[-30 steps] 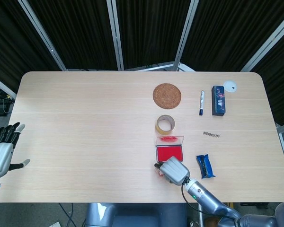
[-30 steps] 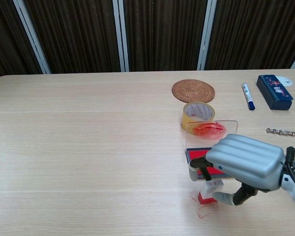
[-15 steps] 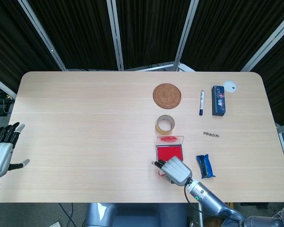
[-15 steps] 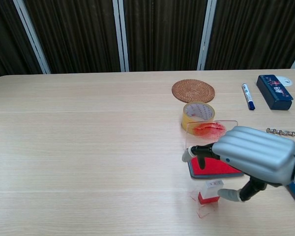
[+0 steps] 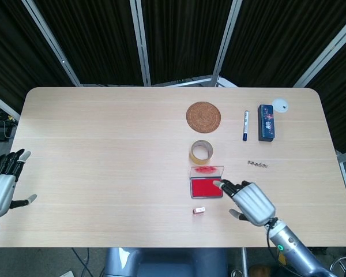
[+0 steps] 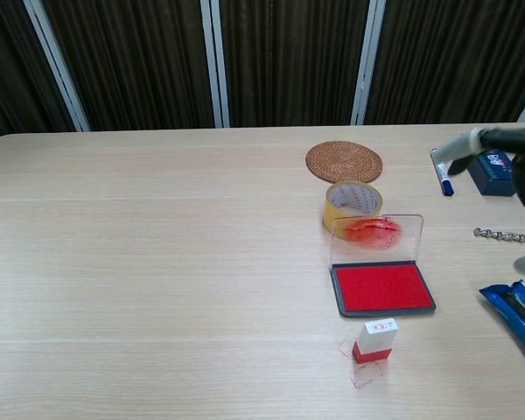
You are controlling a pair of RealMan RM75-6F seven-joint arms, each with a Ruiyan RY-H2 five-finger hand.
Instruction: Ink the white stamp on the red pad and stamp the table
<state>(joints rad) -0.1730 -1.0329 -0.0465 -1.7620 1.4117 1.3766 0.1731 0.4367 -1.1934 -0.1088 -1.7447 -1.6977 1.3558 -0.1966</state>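
the stamp stands upright on the worktop, just in front of the pad, with faint red marks beside its base. the right robot hand hovers to the right of the pad, fingers apart, holding nothing; the left robot hand waits at the far left edge, fingers spread and empty. judging the imprint made, you should lift clear without brushing the stamp. the pad's tray holds red ink, and its clear lid stands open at the back.

Right hand hovers raised with fingers spread, left hand open at the table edge.
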